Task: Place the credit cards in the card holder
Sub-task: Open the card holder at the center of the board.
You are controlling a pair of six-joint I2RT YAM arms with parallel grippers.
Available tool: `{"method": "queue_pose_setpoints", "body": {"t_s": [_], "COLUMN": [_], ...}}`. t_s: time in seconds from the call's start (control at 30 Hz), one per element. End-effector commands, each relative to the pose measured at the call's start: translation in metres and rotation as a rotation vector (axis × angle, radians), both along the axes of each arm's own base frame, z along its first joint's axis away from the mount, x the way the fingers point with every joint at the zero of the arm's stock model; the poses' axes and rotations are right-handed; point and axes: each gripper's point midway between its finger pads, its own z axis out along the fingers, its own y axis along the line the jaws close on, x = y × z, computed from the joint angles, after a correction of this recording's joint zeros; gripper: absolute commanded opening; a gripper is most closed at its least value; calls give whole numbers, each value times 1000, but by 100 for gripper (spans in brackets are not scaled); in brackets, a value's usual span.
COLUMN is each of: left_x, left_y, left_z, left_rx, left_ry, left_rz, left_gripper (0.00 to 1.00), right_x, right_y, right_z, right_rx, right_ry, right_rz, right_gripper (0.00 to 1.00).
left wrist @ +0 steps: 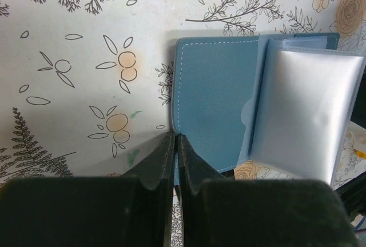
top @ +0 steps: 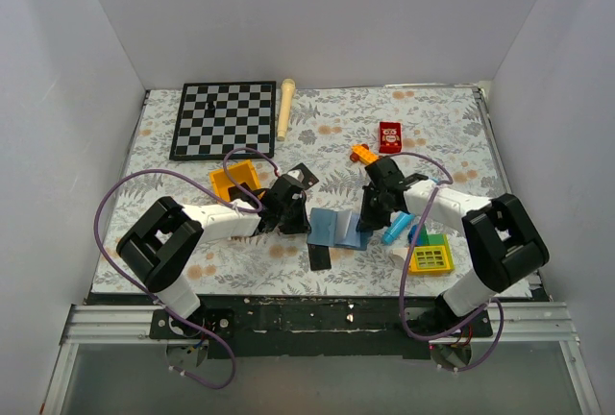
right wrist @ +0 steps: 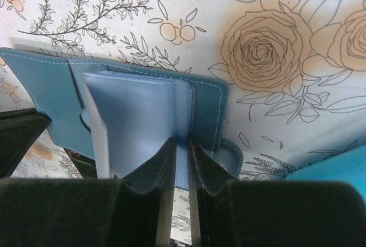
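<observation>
One credit card [top: 320, 256] lies loose between left gripper [left wrist: 174, 138] and right gripper [right wrist: 182, 143], both clamped on the open card holder [left wrist: 211, 98]; none visibly inserted.

The card holder [top: 336, 228] lies open mid-table, between the left gripper [top: 291, 215] at its left edge and the right gripper [top: 369, 215] on its right, where an inner leaf stands left of the fingers. One credit card [top: 320, 256] lies just near of the holder's left half. A tube [top: 396, 229] lies right of the holder, with a grid toy [top: 430, 258] to its right. A chessboard [top: 223, 119] lies far left, a rod [top: 285, 108] beside its right edge, and a small box [top: 389, 136] sits far right.
</observation>
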Motion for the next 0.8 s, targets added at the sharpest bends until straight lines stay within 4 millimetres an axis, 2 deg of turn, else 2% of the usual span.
{"method": "queue_pose_setpoints", "body": {"t_s": [0.0,0.23,0.47,0.67,0.77], "left_x": [-9,-10,-9,-11,-11], "left_y": [1,-3,-5,-4,-2], "left_z": [-10,-10,-8,-8,-7], "left_rx": [18,15,9,14,16], "left_ry": [34,34,33,33,26], "left_rz": [-23,-36,-45,-45,-41], "left_gripper": [0,0,0,0,0], "right_x": [13,12,7,3,2], "right_y": [27,35,39,42,44], "right_z": [8,5,-4,-11,-15], "right_rx": [71,68,41,-12,-35], "right_ry": [-33,-34,-17,-24,-18], "right_rz": [50,91,122,140,150], "right_gripper": [23,32,37,48,50]}}
